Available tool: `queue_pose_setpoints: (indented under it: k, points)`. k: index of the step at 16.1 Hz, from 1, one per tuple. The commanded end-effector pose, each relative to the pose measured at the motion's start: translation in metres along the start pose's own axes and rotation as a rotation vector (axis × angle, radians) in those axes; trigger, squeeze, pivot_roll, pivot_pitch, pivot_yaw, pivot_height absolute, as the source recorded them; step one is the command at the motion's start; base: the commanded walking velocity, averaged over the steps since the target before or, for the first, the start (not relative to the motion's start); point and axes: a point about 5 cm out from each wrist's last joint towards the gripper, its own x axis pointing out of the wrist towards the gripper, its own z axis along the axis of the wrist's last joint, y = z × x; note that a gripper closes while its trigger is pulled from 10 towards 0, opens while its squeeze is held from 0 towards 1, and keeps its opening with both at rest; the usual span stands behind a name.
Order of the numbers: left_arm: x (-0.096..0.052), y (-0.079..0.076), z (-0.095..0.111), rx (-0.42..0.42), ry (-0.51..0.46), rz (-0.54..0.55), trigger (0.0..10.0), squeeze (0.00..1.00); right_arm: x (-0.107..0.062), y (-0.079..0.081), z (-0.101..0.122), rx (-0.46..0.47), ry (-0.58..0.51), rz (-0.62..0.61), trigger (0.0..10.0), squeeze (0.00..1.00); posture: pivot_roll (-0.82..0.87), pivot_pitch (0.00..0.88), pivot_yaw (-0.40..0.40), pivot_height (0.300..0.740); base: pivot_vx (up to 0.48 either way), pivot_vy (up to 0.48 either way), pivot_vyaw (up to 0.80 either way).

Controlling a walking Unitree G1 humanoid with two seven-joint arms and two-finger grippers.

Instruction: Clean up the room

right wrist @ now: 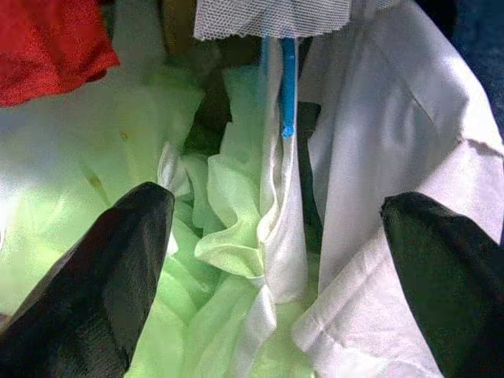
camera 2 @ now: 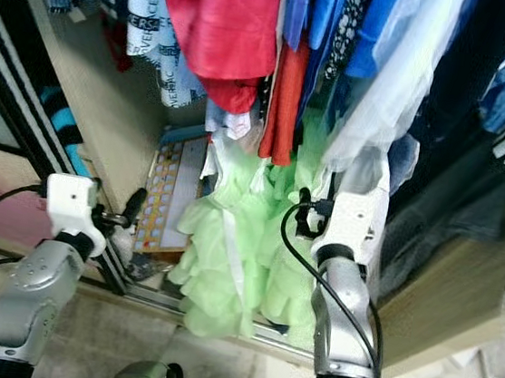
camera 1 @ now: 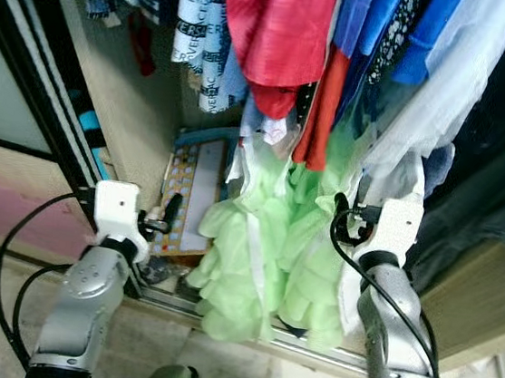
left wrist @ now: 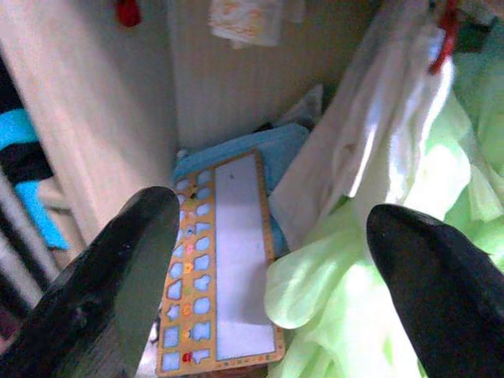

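Reaching into the wardrobe (camera 1: 122,129), both the left gripper (left wrist: 272,276) and right gripper (right wrist: 276,268) hang wide apart, empty, by the green dress (camera 1: 254,253).

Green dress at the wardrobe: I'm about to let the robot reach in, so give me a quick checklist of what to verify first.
1. Left gripper open: ok.
2. Right gripper open: ok.
3. Right gripper faces the green dress: ok.
4. Both grippers hold nothing: ok.
5. Dress lies within the wardrobe, behind the door track: not ok, its hem spills over it.
6. Puzzle board clear of the dress: cannot tell; they look close.
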Motion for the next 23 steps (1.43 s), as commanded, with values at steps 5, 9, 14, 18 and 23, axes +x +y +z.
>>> queue_pose_setpoints:
  k: [5,9,14,18,23]
  points:
    - [0.009,-0.007,0.004,0.048,0.031,-0.036,10.0,0.00,0.003,0.007,0.008,-0.037,-0.036,0.038,10.0,0.00,0.02,0.000,0.012,0.740,0.000,0.000,0.16]
    - [0.006,-0.005,-0.001,0.080,0.055,-0.047,10.0,0.00,0.010,0.011,0.009,-0.065,-0.032,0.081,10.0,0.00,0.04,0.000,-0.031,0.740,0.000,0.000,0.80]
    - [0.013,-0.005,0.007,0.096,-0.008,-0.029,10.0,0.00,0.020,0.023,0.017,-0.075,-0.052,0.134,10.0,0.00,0.06,0.000,-0.055,0.740,0.000,0.000,0.80]
    - [0.014,-0.001,0.005,0.148,0.014,-0.010,10.0,0.00,0.024,0.023,0.019,-0.058,-0.065,0.122,10.0,0.00,0.06,0.000,-0.031,0.740,0.000,0.000,0.80]
    - [0.021,-0.005,0.006,0.163,0.016,-0.007,10.0,0.00,0.024,0.023,0.013,-0.031,-0.061,0.094,10.0,0.00,0.05,0.000,0.002,0.740,0.000,0.000,0.80]
